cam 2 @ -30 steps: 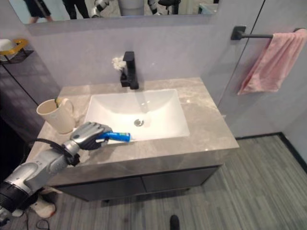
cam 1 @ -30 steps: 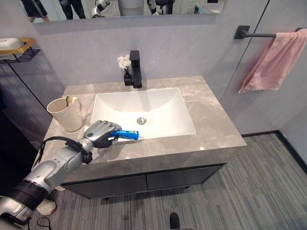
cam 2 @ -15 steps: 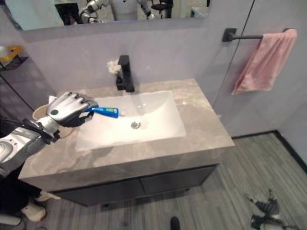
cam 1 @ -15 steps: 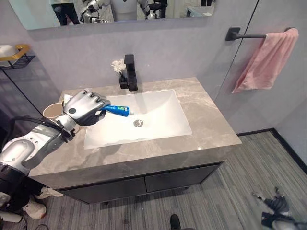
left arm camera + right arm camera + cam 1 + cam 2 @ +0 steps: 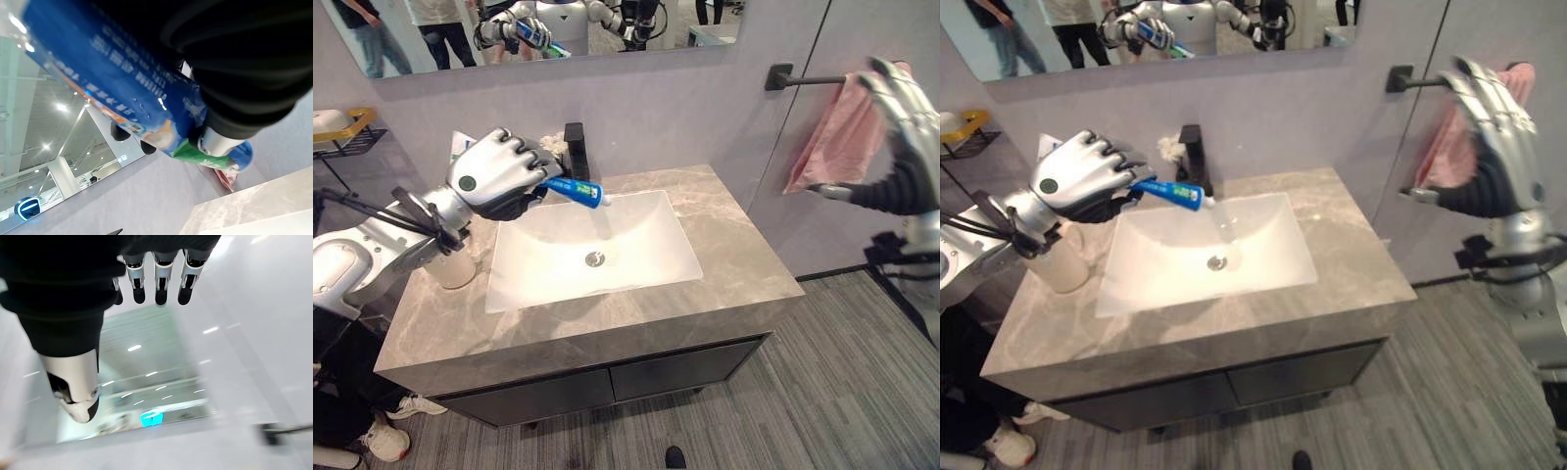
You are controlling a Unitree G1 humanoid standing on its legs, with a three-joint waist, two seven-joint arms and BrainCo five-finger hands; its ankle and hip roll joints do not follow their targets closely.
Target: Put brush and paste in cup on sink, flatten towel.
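1. Two hands are raised: the left hand (image 5: 496, 174) is curled tight round the blue toothpaste tube (image 5: 574, 190), held in the air above the back left corner of the white sink basin (image 5: 636, 257).
2. Its long axis lies close to level, dipping slightly toward the capped end, which points away from the left hand toward the robot's right, out over the basin; the other end sticks out past the far side of the fist. The left wrist view shows the tube (image 5: 122, 88) pressed under the dark-tipped fingers (image 5: 215, 142).
3. Just behind the left hand stands the black faucet (image 5: 576, 149), with a small white flower (image 5: 1170, 148) beside it.
4. Below and to the left of that hand, the cream cup (image 5: 1061, 262) stands on the grey marble counter (image 5: 744, 284), partly hidden by the arm.
5. Far to the right, the right hand (image 5: 1491, 147) is lifted with fingers straight and spread, holding nothing, in front of the pink towel (image 5: 832, 147) hanging bunched on the black wall bar (image 5: 798, 78).
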